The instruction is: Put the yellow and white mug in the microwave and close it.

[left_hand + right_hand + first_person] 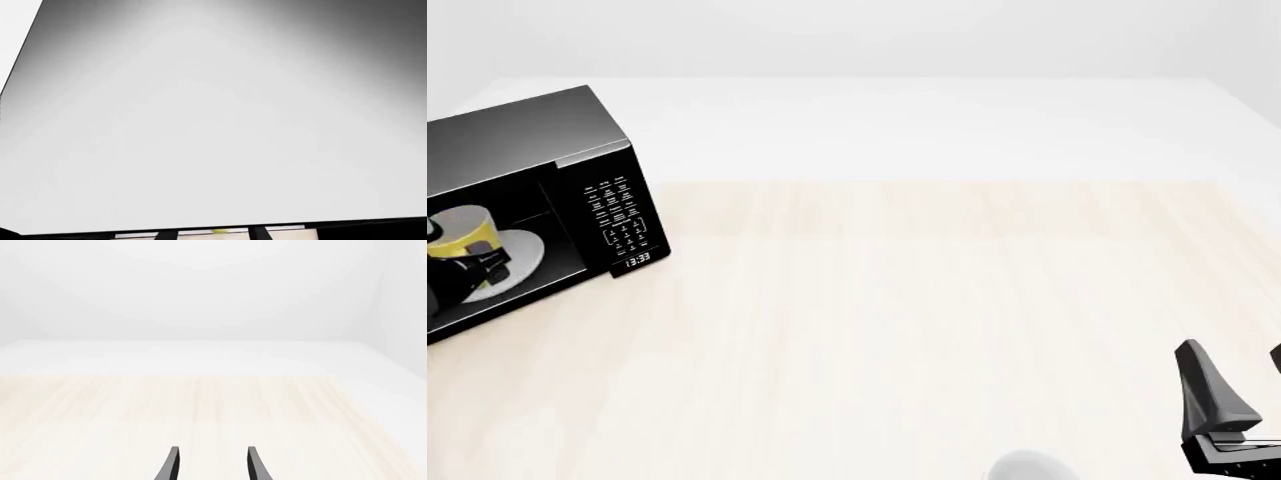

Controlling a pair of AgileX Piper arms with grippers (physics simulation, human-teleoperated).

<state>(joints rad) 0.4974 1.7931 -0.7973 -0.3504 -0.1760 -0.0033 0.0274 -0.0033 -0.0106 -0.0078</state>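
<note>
Mug, yellow outside and white inside, already stands on the round white turntable plate within the black microwave at the far left of our front view. Something dark sits against it there, perhaps our left tool, but we cannot tell, nor whether that tool is open or closed. The left wrist view shows only a blank grey-white surface filling the picture, with a sliver of yellow at its edge.

Nearest to us, our right tool hangs low at the right corner of the table, its two dark fingers parted and holding nothing. A pale rounded object lies just beside it at the near edge.

We judge the placing done and the closing still ahead: the door is not visible, so the next move calls for letting go of the mug, backing out, and finding the door to swing it shut.

The table is pale wood, bare across its middle. Beyond it we see plain white walls.
</note>
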